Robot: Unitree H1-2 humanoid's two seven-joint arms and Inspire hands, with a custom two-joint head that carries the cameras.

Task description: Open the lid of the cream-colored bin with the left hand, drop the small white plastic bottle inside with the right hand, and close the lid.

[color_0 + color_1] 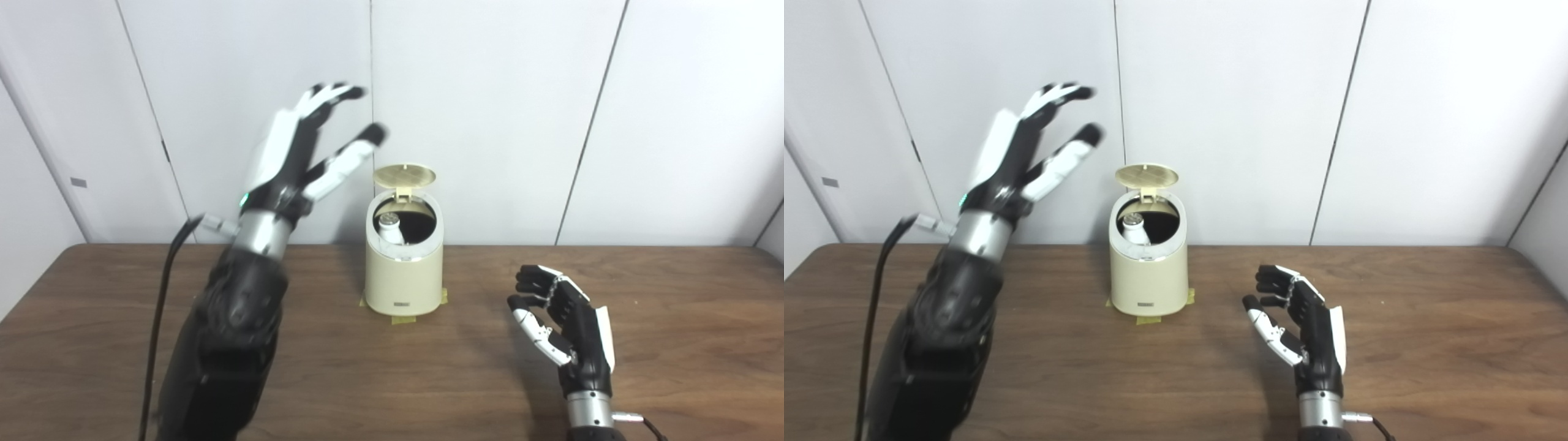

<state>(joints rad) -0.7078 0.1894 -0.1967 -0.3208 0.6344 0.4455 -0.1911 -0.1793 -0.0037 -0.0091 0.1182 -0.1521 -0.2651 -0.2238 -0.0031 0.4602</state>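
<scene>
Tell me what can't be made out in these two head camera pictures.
- White plastic bottle: only its top shows; the cream bin wall hides the rest, both views.
- Bin label: too small to read.
- Left hand: fingertips motion-blurred.
- Right hand: its arm is cut off by the bottom edge.

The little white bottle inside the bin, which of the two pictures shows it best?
The left eye view, slightly: the white bottle appears a bit larger there, leaning against the left inner wall of the open bin. The right eye view shows the same bottle, cap up, just a little smaller.
</scene>
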